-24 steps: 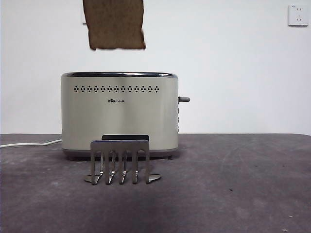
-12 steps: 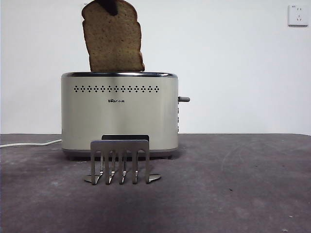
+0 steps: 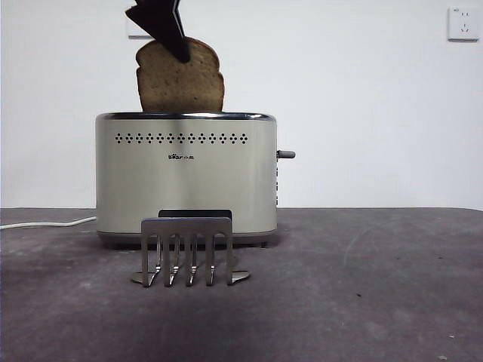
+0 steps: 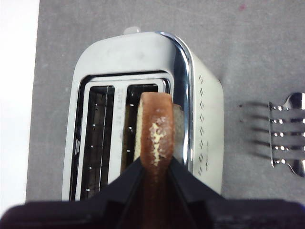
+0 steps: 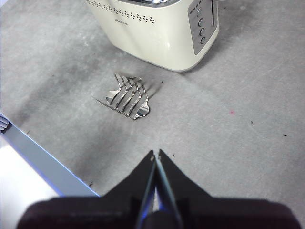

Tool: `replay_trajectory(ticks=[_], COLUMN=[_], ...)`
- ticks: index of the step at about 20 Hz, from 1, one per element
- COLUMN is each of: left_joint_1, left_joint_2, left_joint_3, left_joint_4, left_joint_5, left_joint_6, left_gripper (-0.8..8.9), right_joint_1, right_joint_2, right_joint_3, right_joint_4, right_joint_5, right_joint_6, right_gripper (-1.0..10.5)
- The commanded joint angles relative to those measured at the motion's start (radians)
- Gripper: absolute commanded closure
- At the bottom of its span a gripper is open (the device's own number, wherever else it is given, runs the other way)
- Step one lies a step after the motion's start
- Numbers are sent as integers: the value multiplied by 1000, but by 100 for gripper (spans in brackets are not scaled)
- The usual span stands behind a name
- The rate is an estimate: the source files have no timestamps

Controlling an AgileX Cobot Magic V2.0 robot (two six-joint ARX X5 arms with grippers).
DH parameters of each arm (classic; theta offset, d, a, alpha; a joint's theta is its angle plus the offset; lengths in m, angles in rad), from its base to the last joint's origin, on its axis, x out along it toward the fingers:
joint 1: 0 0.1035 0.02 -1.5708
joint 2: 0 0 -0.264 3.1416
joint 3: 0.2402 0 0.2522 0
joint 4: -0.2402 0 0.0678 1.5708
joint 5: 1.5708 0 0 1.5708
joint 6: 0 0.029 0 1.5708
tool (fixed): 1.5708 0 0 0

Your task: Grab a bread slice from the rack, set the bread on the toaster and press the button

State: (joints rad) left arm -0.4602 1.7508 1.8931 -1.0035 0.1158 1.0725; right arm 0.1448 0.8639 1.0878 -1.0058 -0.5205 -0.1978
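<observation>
The left gripper [image 4: 155,164] is pinching the bread [image 3: 180,81] by its top crust, its lower part apparently sitting in a slot of the toaster [image 3: 186,177]. The right gripper [image 5: 156,157] is hanging pressed together above the table, rack [image 3: 187,251] empty.

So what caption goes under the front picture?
Left claw lowers the slice of bread into the toaster, behind the rack.

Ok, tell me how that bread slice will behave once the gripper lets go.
The slice of bread looks stiff: it stands upright, unbent, pinched by the left gripper. Its lower edge is already in the toaster slot, so it should probably drop straight, maybe snagging.
</observation>
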Motion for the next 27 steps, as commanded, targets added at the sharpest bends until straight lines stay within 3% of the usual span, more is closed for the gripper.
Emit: replay_trajectory(ticks=[1,3,5,7,10,16,18,21,24,27], left_joint_1=[14,17,17,18,17,16,14,14,14,14], left_joint_2=[50,52,52,52,51,28,-8,-94,-197,-294], left_joint_3=[-8,-8,-8,-8,-8,-7,-7,-7,-7,-7], left_joint_4=[31,56,64,66,84,121,120,118,91,45], left_joint_5=[-3,-3,-7,-7,-11,-72,-93,-89,-74,23], left_joint_6=[-35,-60,-60,-60,-80,-230,-315,-544,-755,-874], left_gripper=[813,793,638,560,561,561,561,561,561,561], right_joint_1=[3,3,3,3,3,3,3,3,3,5], right_joint_2=[0,0,5,11,26,81,113,198,332,482], right_joint_3=[1,1,1,1,1,1,1,1,1,4], right_joint_4=[2,3,19,45,64,152,240,431,652,876], right_joint_5=[3,3,3,3,3,2,-2,-15,-179,-215], right_joint_6=[-13,-14,-14,-13,-13,-2,43,147,283,438], right_gripper=[958,958,958,958,958,958,958,958,959,959])
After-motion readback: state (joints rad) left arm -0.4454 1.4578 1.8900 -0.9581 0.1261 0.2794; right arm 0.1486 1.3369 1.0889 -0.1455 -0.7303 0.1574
